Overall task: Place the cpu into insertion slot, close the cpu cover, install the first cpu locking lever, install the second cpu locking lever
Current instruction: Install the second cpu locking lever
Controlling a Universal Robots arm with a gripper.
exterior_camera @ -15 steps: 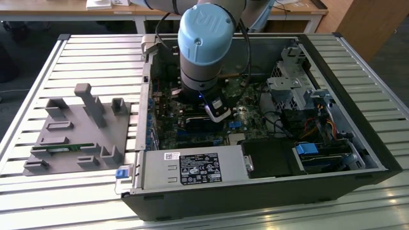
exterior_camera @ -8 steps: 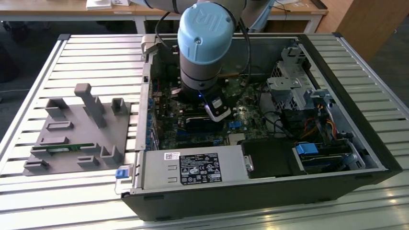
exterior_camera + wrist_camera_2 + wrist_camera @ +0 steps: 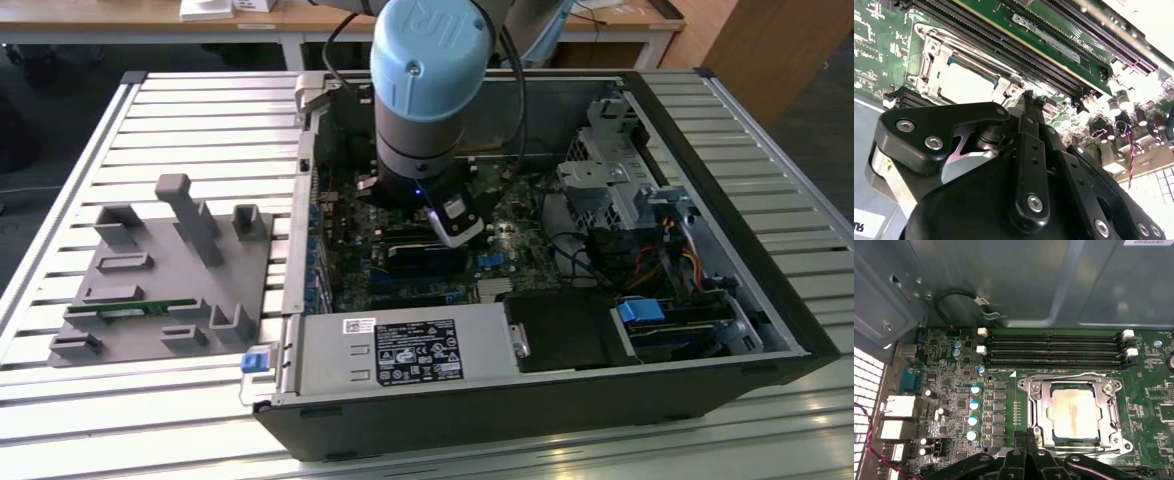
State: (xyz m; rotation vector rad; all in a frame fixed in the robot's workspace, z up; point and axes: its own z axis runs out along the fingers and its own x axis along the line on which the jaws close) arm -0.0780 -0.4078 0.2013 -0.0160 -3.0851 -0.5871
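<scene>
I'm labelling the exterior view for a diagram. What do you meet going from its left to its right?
Grey fixture block → power supply → arm over the motherboard → drive cage.

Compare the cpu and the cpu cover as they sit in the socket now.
The cpu is a solid, pale silvery square with a smudged top; the cpu cover is a thin silver frame with a cut-out middle. The cpu shows through that opening, while the cpu cover lies flat around it. Both are square, metallic and level with the green board.
</scene>
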